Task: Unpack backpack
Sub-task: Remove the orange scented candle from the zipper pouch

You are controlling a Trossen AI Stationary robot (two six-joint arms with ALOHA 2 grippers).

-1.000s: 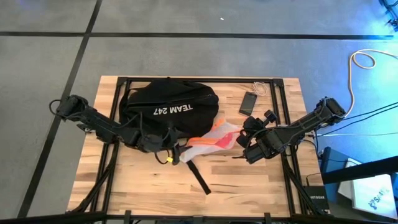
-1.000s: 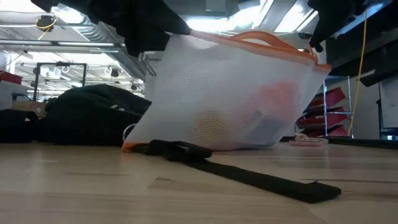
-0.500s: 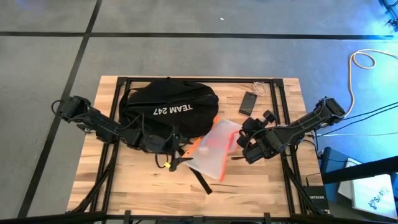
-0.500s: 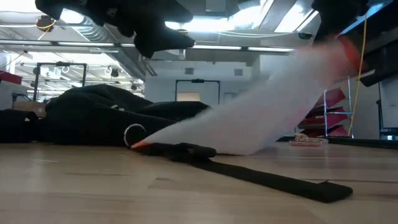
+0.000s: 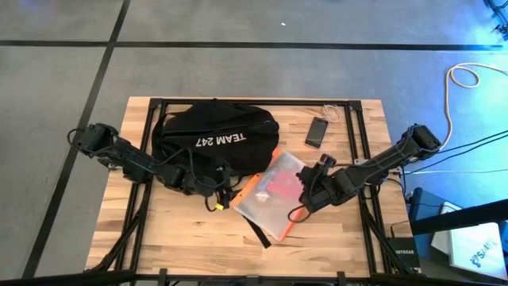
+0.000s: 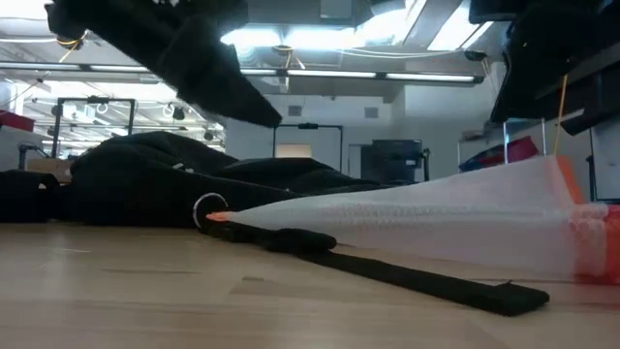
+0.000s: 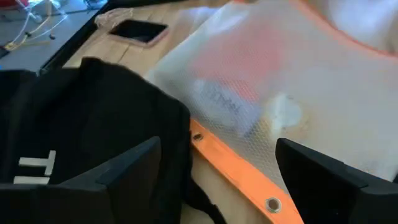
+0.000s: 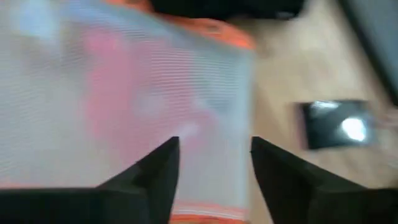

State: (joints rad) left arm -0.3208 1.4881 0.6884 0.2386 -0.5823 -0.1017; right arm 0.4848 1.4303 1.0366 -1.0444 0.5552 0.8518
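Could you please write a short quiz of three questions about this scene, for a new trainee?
1. True or false: the white mesh pouch with orange trim lies flat on the table, outside the backpack.
2. Which object lies on the table beyond the pouch, near the far edge? A) a phone B) a mug C) a book
3. Fill in: the right claw is over the pouch edge with its fingers ____ and not gripping it.

The left claw waits open by the backpack mouth.

Key: 1 true; 2 A, the phone; 3 open.
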